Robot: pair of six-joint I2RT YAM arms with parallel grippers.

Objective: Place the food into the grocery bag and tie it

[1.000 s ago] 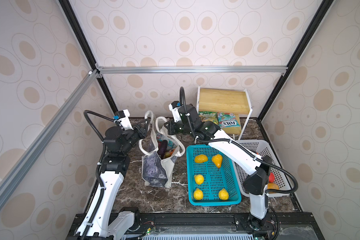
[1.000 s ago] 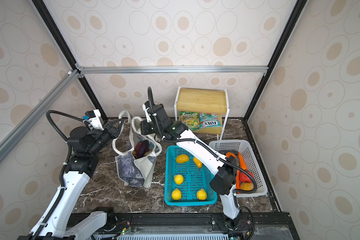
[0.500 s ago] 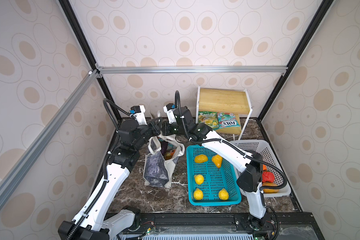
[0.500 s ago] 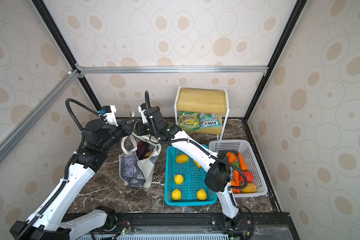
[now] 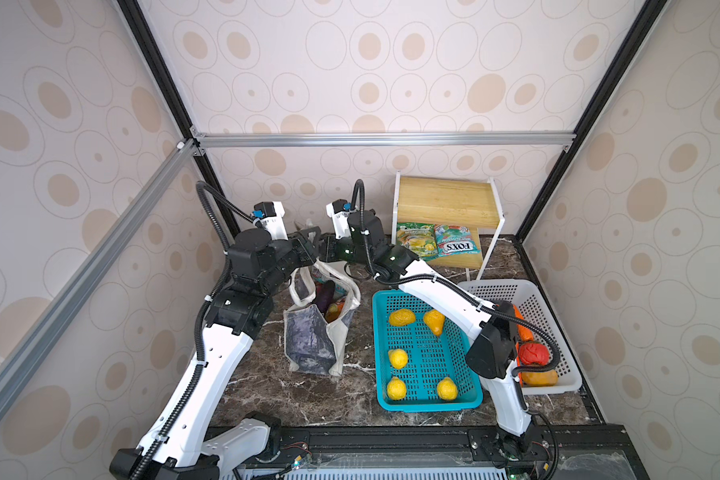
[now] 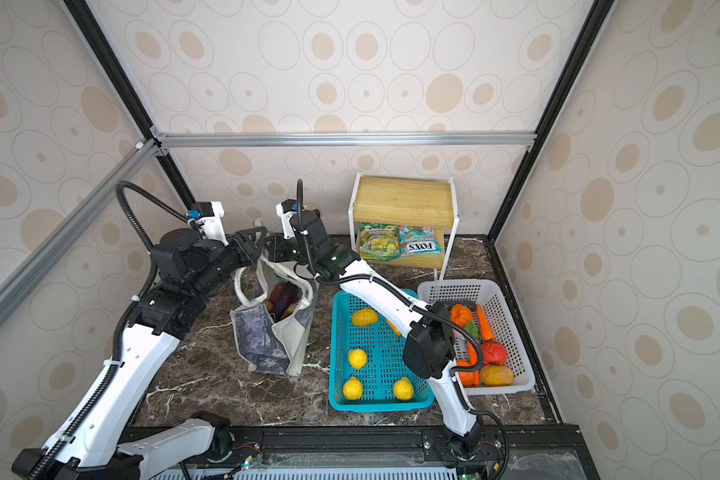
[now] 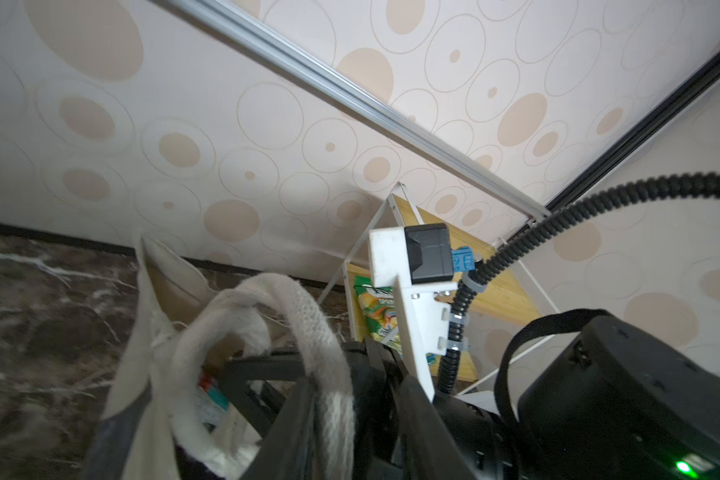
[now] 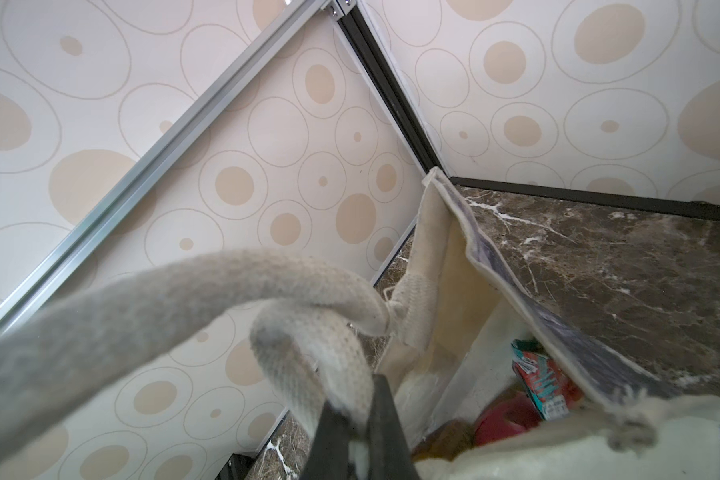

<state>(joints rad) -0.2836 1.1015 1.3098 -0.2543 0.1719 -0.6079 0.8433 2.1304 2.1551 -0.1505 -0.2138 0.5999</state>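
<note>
Top views: left hand (image 5: 312,242) joined right hand (image 5: 327,251) above grocery bag (image 5: 311,347).

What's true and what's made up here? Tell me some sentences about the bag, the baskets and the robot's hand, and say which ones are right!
1. The grocery bag stands on the table next to the teal basket. True.
2. The teal basket is full of red tomatoes. False: it holds yellow fruit.
3. The right gripper is shut on a bag handle. True.
4. The bag is empty. False: food shows inside, such as a purple eggplant.
5. The snack packets lie on top of the wooden shelf. False: they sit on its lower level, under the top board.
</note>
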